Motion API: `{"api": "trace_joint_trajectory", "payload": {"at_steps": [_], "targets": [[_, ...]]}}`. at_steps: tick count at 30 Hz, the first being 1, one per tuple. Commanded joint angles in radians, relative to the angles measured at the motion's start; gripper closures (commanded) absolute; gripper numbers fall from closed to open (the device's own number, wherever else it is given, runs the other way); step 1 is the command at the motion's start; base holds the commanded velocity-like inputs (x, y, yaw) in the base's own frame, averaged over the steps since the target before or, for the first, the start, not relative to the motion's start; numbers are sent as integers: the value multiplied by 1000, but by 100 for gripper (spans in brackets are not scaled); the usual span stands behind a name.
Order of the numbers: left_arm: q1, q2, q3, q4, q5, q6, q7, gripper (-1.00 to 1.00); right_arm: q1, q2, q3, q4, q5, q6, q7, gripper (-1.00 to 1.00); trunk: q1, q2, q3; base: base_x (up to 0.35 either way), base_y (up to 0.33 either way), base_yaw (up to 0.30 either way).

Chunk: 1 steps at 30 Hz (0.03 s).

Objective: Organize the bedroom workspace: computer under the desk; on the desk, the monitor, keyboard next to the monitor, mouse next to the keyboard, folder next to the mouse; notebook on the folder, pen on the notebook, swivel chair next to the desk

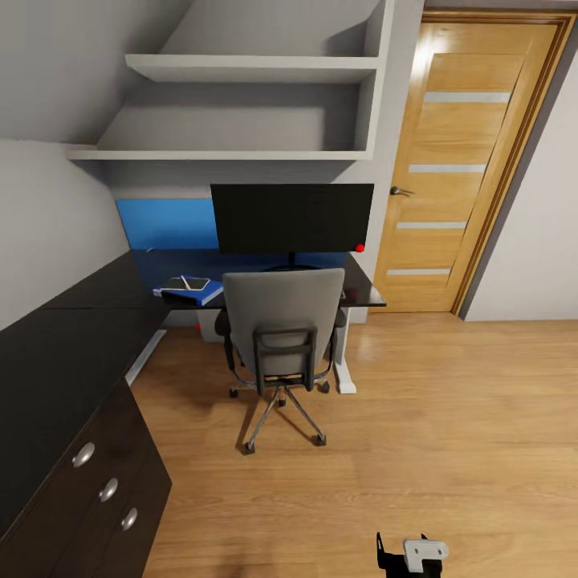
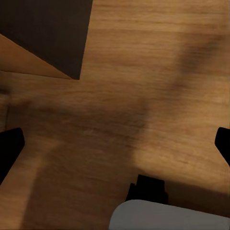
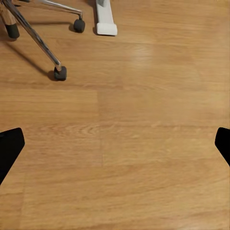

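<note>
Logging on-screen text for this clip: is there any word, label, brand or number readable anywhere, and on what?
None readable.
The monitor is blank black, with just a red dot at its lower right corner.
The notebook on the folder shows no legible print.
The door carries no sign.

Grey walls, white shelves (image 1: 249, 68), wooden door (image 1: 461, 160), light plank floor (image 1: 417, 449).

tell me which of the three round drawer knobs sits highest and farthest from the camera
The knob nearest the black desk top, leftmost in the head view; the other two step down toward the floor.
</note>
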Motion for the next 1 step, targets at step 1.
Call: {"api": "trace_joint_trajectory", "payload": {"at_steps": [1], "targets": [[-1, -1, -9, 1, 6, -2, 4, -100, -1, 1, 9, 2, -3, -3, -6, -100, 0, 0, -1, 0, 0, 0]]}}
